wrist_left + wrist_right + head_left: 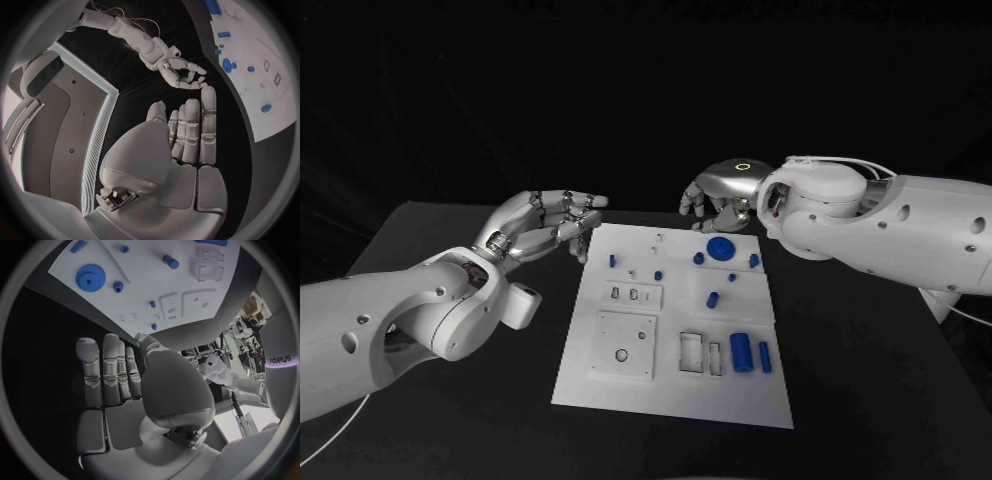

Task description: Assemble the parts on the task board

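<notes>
- Head view: task board [678, 380] lies flat in the middle of the black table [877, 380]. The left hand [548, 226] hangs just off the board's far left corner, fingers loosely bent and holding nothing. The right hand [718, 195] hovers beyond the board's far edge, also with nothing in it.
- Blue parts sit on the board: a round gear [720, 248] near the far edge, small pegs [713, 297] around it, and two cylinders lying on their sides near the right edge beside a slotted frame [694, 352].
- Left wrist view: the left hand's fingers [190, 132] stretch out straight and together, released, with the board beyond them. The right hand [181, 72] shows farther off, fingers curled, nothing gripped.
- Right wrist view: the right hand's fingers [106, 370] extend side by side, free of any part; the gear [91, 276] and pegs rest on the board [156, 285] ahead of them.
</notes>
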Controlling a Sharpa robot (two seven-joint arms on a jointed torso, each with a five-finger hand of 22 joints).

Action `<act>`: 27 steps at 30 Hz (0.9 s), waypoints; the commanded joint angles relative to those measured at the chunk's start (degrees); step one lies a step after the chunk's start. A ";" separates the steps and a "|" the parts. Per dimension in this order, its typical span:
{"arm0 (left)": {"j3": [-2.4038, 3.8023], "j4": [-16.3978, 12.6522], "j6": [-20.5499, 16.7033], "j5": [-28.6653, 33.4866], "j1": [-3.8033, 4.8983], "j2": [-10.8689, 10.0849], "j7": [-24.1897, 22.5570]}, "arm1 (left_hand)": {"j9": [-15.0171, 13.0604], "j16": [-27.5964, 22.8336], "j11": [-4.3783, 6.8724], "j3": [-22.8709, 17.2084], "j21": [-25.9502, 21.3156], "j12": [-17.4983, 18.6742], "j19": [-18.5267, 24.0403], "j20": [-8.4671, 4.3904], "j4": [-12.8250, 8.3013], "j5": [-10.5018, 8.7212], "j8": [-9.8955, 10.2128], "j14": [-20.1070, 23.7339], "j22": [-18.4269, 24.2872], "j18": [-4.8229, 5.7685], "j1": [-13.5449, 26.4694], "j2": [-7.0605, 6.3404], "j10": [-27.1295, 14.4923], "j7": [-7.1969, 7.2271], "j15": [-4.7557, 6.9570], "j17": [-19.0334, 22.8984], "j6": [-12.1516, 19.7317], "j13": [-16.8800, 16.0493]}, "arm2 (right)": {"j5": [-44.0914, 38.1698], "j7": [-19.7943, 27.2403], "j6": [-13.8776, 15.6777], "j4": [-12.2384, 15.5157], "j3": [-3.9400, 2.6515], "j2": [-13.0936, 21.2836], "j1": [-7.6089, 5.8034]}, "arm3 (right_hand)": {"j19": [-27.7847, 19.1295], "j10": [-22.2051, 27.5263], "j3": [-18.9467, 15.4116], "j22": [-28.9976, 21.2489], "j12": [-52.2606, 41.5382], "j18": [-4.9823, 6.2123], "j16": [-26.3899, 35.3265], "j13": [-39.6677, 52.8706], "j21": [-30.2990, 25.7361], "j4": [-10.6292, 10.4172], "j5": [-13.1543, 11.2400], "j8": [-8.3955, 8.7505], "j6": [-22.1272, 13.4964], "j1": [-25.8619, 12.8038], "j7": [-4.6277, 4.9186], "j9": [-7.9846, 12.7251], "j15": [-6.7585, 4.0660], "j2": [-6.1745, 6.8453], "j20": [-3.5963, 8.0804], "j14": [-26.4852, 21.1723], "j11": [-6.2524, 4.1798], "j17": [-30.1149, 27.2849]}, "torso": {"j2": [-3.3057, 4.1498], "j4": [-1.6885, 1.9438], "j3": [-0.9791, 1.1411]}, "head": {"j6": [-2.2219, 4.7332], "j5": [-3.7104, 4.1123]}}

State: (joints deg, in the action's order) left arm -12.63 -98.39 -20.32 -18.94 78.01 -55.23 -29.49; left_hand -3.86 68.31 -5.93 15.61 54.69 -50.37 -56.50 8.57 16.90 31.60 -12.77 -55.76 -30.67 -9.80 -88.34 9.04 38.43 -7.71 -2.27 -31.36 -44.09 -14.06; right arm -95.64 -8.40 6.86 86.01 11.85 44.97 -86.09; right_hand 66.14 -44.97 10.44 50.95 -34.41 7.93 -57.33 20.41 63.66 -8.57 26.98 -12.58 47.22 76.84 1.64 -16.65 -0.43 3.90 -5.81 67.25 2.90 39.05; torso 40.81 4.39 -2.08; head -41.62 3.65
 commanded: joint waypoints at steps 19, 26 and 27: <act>-0.04 0.04 0.62 -0.93 0.08 -0.35 -0.06 | 0.12 -10.01 -1.23 -1.20 -3.75 3.71 9.86 1.72 -0.06 0.97 0.69 11.19 0.02 -0.31 -0.93 -0.60 1.08 -0.75 -2.08 5.52 -2.44 2.60 | -7.15 -0.16 -1.52 -9.63 0.20 -4.80 6.49 | -0.56 6.63 5.61 6.87 3.00 -0.97 -4.95 4.73 4.07 2.50 7.35 0.10 -0.55 -2.88 0.24 -6.26 0.16 2.96 -0.36 -1.05 0.57 4.43 | -0.71 0.32 -0.03 | -2.43 -0.49; -0.06 0.10 1.28 -0.93 0.07 -0.28 0.47 | 0.12 -10.33 -1.26 -1.29 -3.97 3.80 10.00 1.80 -0.06 0.98 0.73 11.23 0.08 -0.36 -0.98 -0.57 0.96 -0.75 -2.12 5.76 -2.47 2.66 | -6.59 0.46 -1.01 -10.38 0.20 -4.82 7.33 | -0.36 6.77 5.85 8.21 3.15 -1.08 -5.90 5.88 4.71 2.93 4.23 -0.42 -0.40 -4.09 0.20 -8.38 0.26 2.90 -0.49 -0.75 0.66 5.18 | -0.95 0.34 -0.05 | -2.94 -0.55; -0.06 0.13 1.35 -0.93 0.07 -0.27 0.57 | 0.12 -10.44 -1.27 -1.32 -4.05 3.83 10.04 1.83 -0.05 0.97 0.76 11.25 0.11 -0.38 -0.99 -0.56 0.91 -0.77 -2.13 5.85 -2.48 2.69 | -6.49 0.57 -1.06 -10.46 0.20 -4.80 7.39 | -0.34 6.78 5.86 8.27 3.16 -1.09 -5.94 5.94 4.73 2.98 4.16 -0.45 -0.40 -4.09 0.18 -8.49 0.26 2.90 -0.50 -0.74 0.67 5.21 | -1.02 0.33 -0.07 | -3.01 -0.54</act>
State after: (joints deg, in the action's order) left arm -12.71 -98.23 -20.22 -19.64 78.02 -55.59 -29.04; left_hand -3.78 58.10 -6.95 14.66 50.94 -46.92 -46.97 10.32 16.89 32.26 -12.37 -44.94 -30.64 -9.81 -88.86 8.52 39.63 -8.58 -4.33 -25.57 -46.17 -11.42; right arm -101.74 -8.80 5.74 75.70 12.05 40.17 -78.76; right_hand 65.80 -38.58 16.07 59.19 -31.62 7.95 -63.02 26.33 68.00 -5.70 31.37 -12.85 46.78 73.21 2.15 -25.09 -0.32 6.72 -6.15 66.31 3.69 44.20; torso 39.96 4.71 -2.09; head -44.49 3.10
